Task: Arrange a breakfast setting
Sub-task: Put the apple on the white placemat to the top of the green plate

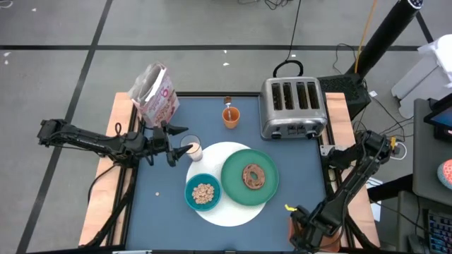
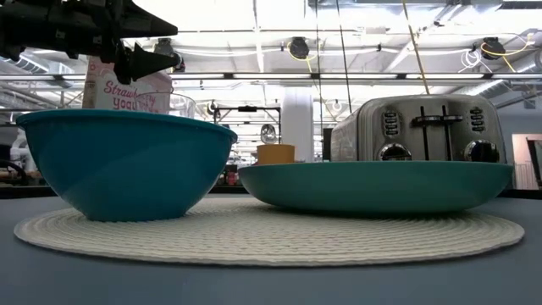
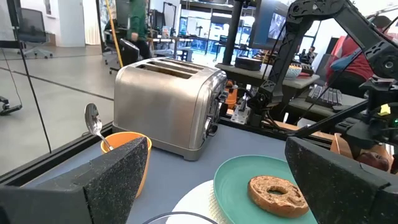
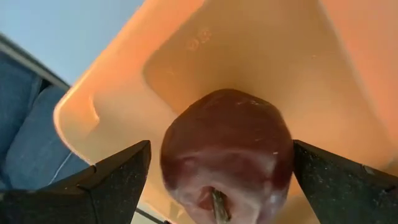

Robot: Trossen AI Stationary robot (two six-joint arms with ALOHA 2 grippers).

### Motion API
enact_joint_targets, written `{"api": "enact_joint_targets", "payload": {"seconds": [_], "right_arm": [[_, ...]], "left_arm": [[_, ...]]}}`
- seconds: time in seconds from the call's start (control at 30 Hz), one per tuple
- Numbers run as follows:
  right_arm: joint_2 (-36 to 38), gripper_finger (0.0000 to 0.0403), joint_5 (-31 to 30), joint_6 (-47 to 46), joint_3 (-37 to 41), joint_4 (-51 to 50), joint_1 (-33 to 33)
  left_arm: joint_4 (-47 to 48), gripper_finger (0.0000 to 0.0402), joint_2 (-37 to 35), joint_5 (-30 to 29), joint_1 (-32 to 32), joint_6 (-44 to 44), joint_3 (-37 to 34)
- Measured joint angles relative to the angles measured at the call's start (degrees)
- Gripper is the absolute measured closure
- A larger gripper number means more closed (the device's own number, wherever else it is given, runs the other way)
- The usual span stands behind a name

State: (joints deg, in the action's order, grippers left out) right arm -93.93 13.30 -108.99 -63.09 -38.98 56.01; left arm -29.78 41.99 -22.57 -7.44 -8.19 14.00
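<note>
Table w/ breakfast mostly laid: white mat (image 1: 233, 212) is carrying plate (image 1: 230, 176) w/ ring bread (image 1: 253, 176), bowl (image 1: 203, 192) and milk glass (image 1: 192, 149). Cup (image 1: 231, 116) w/ spoon (image 3: 93, 121) is sitting apart, near toaster (image 1: 292, 107). Left gripper (image 1: 173, 146), fingers spread, is hovering beside glass. Right gripper (image 4: 217, 180), fingers spread, is straddling the fruit (image 4: 227, 152), lying in the orange tray (image 4: 298, 62) at the table's near right corner. Left to do: fruit, probably cup.

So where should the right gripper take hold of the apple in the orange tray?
Across its widest middle, coming straight down. The apple sits stem-up in the tray, and the open right gripper already has a finger on each side.
</note>
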Motion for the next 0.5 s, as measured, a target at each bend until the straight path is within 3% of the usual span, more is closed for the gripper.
{"api": "enact_joint_targets", "payload": {"seconds": [0.5], "right_arm": [[0.0,0.0030,0.0,6.7,0.0,7.2,0.0]], "left_arm": [[0.0,0.0016,0.0,0.0,0.0,0.0,0.0]]}}
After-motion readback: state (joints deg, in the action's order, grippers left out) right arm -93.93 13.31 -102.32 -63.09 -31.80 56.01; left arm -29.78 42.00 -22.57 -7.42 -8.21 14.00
